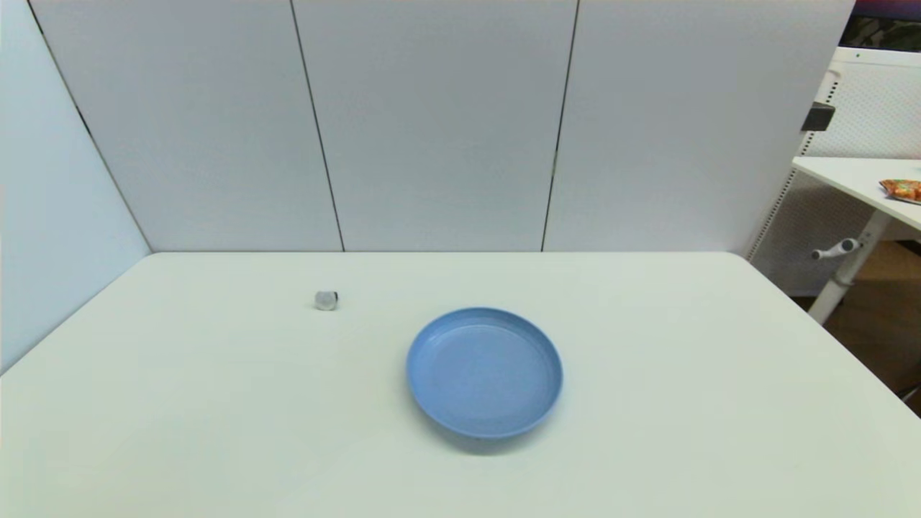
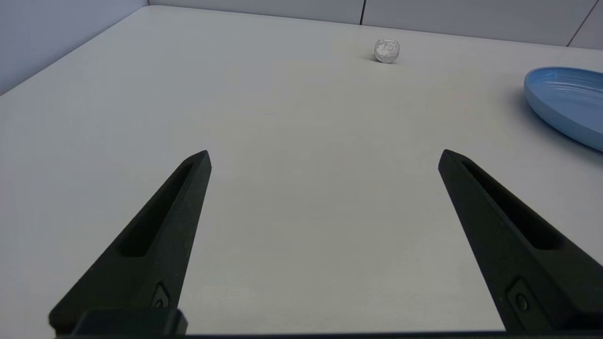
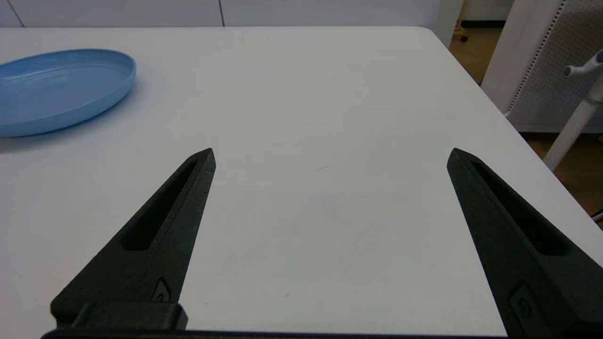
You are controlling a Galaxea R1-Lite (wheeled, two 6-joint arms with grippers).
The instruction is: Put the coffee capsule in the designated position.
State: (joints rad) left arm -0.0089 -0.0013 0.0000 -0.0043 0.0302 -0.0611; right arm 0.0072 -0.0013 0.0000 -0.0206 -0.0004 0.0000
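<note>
The big white desk (image 1: 216, 403) fills most of the head view. Grey wall panels (image 1: 432, 122) stand behind it. Off past the desk's right side is another white table (image 1: 856, 176) with an orange packet (image 1: 903, 190) on it.

A blue plate (image 1: 484, 372) sits on the desk near the middle. It is round, with a low rim, and nothing is in it. The left wrist view shows only one edge of the plate (image 2: 565, 101), and the right wrist view shows most of it (image 3: 61, 89).

The left pincer (image 2: 325, 155) hangs low over the near left part of the desk. Its two black fingers (image 2: 155, 245) are spread wide apart and hold nothing. It points toward the coffee capsule, which is well away from it.

The right pincer (image 3: 331, 153) hangs low over the near right part of the desk. Its fingers (image 3: 155, 240) are spread wide too and hold nothing. The plate lies off to one side of it, well apart.

The coffee capsule (image 1: 326, 301) is the smallest thing here. It lies on the bare desk, behind and to the left of the plate, not touching it. In the left wrist view its shiny, crinkled silver foil face (image 2: 387, 51) is turned toward the pincer.
</note>
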